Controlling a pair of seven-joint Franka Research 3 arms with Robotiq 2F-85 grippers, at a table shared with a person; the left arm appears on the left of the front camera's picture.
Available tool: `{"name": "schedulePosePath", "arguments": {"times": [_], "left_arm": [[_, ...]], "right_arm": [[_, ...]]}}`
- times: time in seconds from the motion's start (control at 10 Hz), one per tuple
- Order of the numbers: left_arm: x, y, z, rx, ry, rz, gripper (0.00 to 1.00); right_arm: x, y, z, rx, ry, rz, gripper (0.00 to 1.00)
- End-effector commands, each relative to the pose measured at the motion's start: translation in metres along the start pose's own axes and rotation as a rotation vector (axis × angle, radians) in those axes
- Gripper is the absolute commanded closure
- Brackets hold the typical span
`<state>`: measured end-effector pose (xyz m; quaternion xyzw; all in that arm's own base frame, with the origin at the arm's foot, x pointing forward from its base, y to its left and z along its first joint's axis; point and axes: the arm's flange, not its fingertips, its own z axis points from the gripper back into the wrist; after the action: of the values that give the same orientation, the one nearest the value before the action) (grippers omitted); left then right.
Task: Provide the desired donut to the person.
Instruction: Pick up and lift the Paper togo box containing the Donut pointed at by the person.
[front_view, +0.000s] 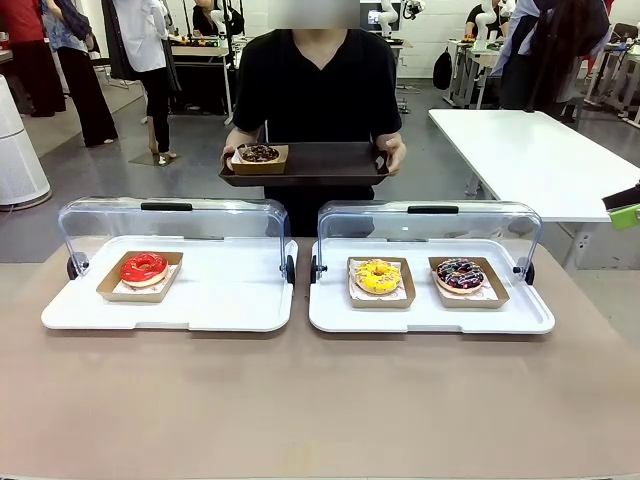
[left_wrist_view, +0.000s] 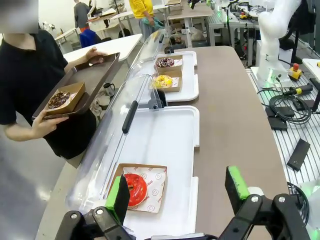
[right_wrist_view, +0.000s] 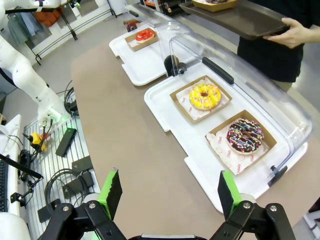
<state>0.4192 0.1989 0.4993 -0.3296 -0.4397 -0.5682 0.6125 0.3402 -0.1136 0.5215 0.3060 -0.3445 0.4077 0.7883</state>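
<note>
Picking has not begun: the left jaws and right jaws are wide and empty. The red donut (front_view: 144, 268), yellow donut (front_view: 378, 276) and sprinkle donut (front_view: 459, 274) wait on white trays (front_view: 232, 288). Next, I think, grab whichever one the person (front_view: 315, 90) wants.

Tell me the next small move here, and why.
Probably wait with the left gripper and right gripper open above the table: the person's hands both grip the dark tray and point at nothing, so the red donut, yellow donut and sprinkled donut seem equally possible. Reach only once a choice shows.
</note>
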Motion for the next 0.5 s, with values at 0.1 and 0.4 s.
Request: {"name": "schedulePosePath", "arguments": {"times": [0.1,0.4], "left_arm": [[0.0007,0.0000,0.0012,0.002,0.000,-0.002,0.00],[0.0007,0.0000,0.0012,0.002,0.000,-0.002,0.00]], "right_arm": [[0.0011,-0.0024,-0.0007,0.010,-0.034,0.012,0.00],[0.0011,-0.0024,-0.0007,0.010,-0.034,0.012,0.00]]}}
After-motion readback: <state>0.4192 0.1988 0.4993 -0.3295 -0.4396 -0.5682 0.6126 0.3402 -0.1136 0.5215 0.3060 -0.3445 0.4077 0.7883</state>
